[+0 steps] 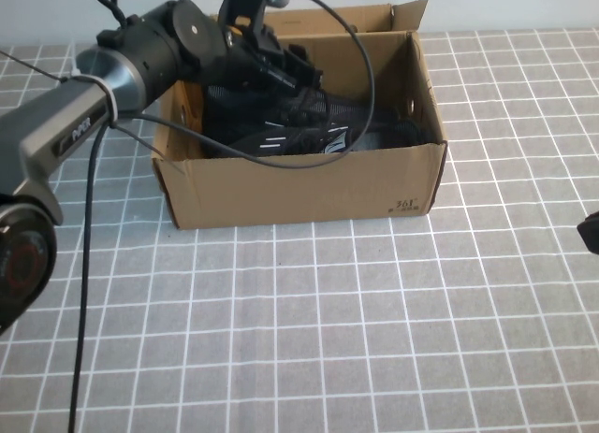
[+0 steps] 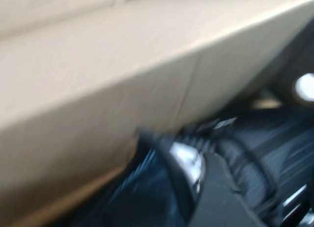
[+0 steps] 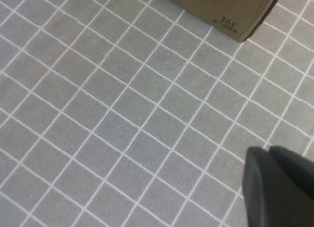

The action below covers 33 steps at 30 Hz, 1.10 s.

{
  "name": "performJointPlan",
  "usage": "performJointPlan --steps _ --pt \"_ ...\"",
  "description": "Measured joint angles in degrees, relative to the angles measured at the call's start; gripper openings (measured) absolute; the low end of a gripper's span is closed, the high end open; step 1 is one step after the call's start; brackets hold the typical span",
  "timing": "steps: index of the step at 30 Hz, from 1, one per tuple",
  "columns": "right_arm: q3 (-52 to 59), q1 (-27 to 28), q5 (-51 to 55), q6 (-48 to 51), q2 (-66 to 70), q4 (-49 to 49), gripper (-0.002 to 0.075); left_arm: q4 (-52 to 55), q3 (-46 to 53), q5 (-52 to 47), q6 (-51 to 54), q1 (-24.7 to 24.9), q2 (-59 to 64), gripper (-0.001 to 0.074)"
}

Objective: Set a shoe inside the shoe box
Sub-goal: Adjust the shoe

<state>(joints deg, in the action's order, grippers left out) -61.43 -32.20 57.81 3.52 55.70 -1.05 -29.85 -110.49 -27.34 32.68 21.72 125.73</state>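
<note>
The brown shoe box point(image 1: 299, 185) stands open at the back of the table, with "361" print near its front right corner. A black sneaker with white dashes point(image 1: 309, 134) lies inside it. My left gripper point(image 1: 299, 82) reaches down into the box, right over the sneaker. The left wrist view shows the box's inner wall point(image 2: 98, 89) and the sneaker's knit point(image 2: 265, 153) close up and blurred. My right gripper point(image 1: 590, 232) is shut and empty at the table's right edge; in its wrist view point(image 3: 269, 151) it hangs over bare mat.
The table is covered by a grey mat with a white grid point(image 1: 374, 330). The box's back flap point(image 1: 337, 20) stands up behind the left arm. A black cable point(image 1: 89, 265) hangs from the left arm. The box corner point(image 3: 221, 6) shows in the right wrist view.
</note>
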Motion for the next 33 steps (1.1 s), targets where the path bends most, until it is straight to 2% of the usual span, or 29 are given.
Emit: performJointPlan --steps 5,10,22,33 --pt "0.00 0.00 0.00 0.00 0.00 0.00 -0.0016 6.88 0.00 -2.29 -12.20 -0.10 0.30 0.0346" --pt "0.00 0.00 0.00 0.00 0.00 0.06 -0.0016 8.31 0.00 -3.98 -16.70 -0.10 0.30 0.0345" --pt "0.00 0.00 0.00 0.00 0.99 0.19 -0.0016 8.78 0.00 -7.22 -17.92 -0.10 -5.19 0.0345" --pt "0.00 0.00 -0.99 0.23 5.53 0.19 -0.0016 9.49 0.00 -2.91 -18.78 -1.29 -0.46 0.0345"
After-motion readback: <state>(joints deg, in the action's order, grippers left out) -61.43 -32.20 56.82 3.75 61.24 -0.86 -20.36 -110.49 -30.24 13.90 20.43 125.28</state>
